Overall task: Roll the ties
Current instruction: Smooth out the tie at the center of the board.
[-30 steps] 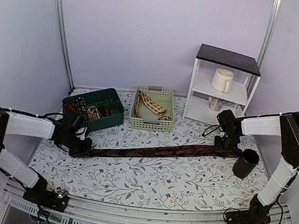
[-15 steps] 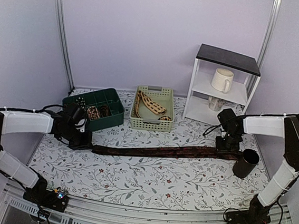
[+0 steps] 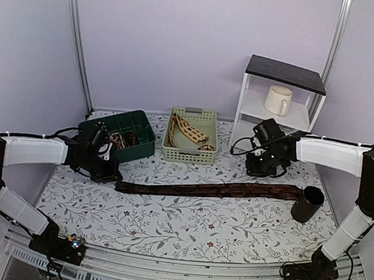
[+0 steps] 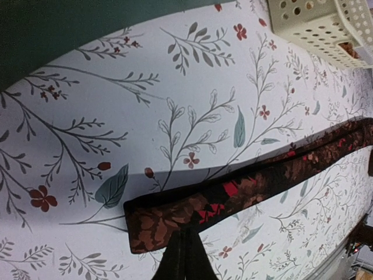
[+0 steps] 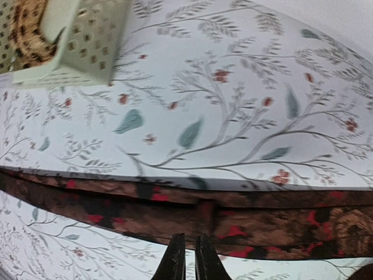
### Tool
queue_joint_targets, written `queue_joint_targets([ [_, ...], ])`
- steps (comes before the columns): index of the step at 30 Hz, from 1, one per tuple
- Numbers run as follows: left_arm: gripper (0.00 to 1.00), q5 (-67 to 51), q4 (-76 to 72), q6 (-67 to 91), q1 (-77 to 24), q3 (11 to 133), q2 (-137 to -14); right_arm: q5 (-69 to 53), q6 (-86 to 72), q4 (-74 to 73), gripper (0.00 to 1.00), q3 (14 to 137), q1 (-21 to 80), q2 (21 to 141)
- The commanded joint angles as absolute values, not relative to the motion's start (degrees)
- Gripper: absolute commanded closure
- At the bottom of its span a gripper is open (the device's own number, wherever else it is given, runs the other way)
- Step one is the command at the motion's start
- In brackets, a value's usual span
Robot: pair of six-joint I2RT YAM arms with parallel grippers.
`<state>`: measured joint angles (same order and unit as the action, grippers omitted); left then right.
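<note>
A long dark brown-black tie point(image 3: 209, 190) with red flecks lies stretched across the floral table. My left gripper point(image 3: 109, 174) is at its left end. In the left wrist view the gripper point(image 4: 183, 230) is shut on nothing just above the tie point(image 4: 262, 175), and that end lies flat on the table. My right gripper point(image 3: 264, 168) hovers behind the tie's right part, clear of it. Its fingers point(image 5: 189, 236) stand a narrow slit apart, with nothing between them, above the tie point(image 5: 175, 207). A beige tie point(image 3: 186, 130) lies in the basket. Small coiled ties point(image 3: 115, 140) sit in the green bin.
A black cup point(image 3: 308, 203) stands at the tie's right end. The green compartment bin point(image 3: 142, 126) and beige basket point(image 3: 189, 155) sit at the back. A white shelf point(image 3: 243, 102) with a mug point(image 3: 277, 100) stands back right.
My right gripper has let go of the tie's right end and moved left and back, away from it. The left gripper shifted slightly back, still at the left end.
</note>
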<state>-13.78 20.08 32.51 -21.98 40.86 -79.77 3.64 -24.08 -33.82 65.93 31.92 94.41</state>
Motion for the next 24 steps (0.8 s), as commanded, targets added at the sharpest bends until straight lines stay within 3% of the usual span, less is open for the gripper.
queue_joint_targets([
  [1,1.00,-15.52,16.40,30.71,-22.32,38.71,-81.60,-2.70,-28.19,-26.70,0.92,70.80,37.66,100.98],
  [12,1.00,-13.88,12.97,30.39,-22.28,36.43,-86.67,-9.96,-30.82,-21.36,0.96,83.45,48.09,117.34],
  [24,1.00,-10.37,11.90,31.65,-21.55,31.60,-87.23,-4.98,-30.08,-20.68,0.98,76.95,48.29,120.79],
])
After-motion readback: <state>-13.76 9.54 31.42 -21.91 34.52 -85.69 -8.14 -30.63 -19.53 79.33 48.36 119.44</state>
